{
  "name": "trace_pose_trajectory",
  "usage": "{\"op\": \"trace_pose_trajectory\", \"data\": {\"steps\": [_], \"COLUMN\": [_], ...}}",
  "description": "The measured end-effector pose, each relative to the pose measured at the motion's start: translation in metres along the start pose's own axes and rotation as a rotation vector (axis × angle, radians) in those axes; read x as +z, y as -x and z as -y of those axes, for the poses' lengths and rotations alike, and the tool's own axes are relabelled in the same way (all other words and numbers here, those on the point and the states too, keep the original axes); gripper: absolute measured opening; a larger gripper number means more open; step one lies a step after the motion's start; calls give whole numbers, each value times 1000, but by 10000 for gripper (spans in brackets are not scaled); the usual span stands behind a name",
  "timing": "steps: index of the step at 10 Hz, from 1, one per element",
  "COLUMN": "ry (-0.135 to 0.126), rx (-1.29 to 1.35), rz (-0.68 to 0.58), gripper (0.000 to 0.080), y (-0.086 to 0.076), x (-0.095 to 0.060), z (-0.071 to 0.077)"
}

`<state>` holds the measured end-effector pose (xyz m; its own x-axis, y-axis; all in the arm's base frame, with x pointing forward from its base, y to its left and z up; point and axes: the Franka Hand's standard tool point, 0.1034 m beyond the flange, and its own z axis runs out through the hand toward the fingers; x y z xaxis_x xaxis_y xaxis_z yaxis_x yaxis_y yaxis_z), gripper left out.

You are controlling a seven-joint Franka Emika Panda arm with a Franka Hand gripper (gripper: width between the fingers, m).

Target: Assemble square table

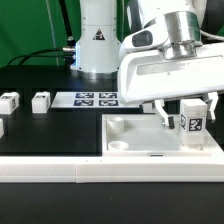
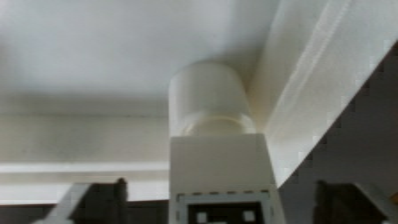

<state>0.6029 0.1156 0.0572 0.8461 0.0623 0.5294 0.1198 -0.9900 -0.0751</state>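
The white square tabletop (image 1: pixel 135 143) lies at the exterior view's right, raised rim up. A white tagged leg (image 1: pixel 193 124) stands upright at its near right corner. My gripper (image 1: pixel 189 116) straddles that leg, one finger on each side. In the wrist view the leg (image 2: pixel 217 110) runs down the middle onto the tabletop (image 2: pixel 89 60), and its tagged end sits between the dark fingers (image 2: pixel 98 200). There is a gap on both sides of the leg, so my gripper (image 2: pixel 221 205) is open around it without gripping.
Three more small white legs (image 1: pixel 40 100) (image 1: pixel 10 100) (image 1: pixel 2 127) lie on the black board at the exterior view's left. The marker board (image 1: pixel 95 99) lies behind the tabletop. A long white rail (image 1: pixel 60 170) borders the front edge. The arm's base (image 1: pixel 97 40) stands at the back.
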Motion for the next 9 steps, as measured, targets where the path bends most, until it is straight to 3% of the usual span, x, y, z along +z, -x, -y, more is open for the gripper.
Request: {"op": "trace_pose_trajectory", "data": {"steps": [3,7,9], "ry": [-1,-5,-12], "rx": [-1,-2,2], "rz": [4,22,66], "gripper": [647,649,649], "y": [0,-27,-35], "x": [-1,-29,-36], "z": [0,-3,-5]}}
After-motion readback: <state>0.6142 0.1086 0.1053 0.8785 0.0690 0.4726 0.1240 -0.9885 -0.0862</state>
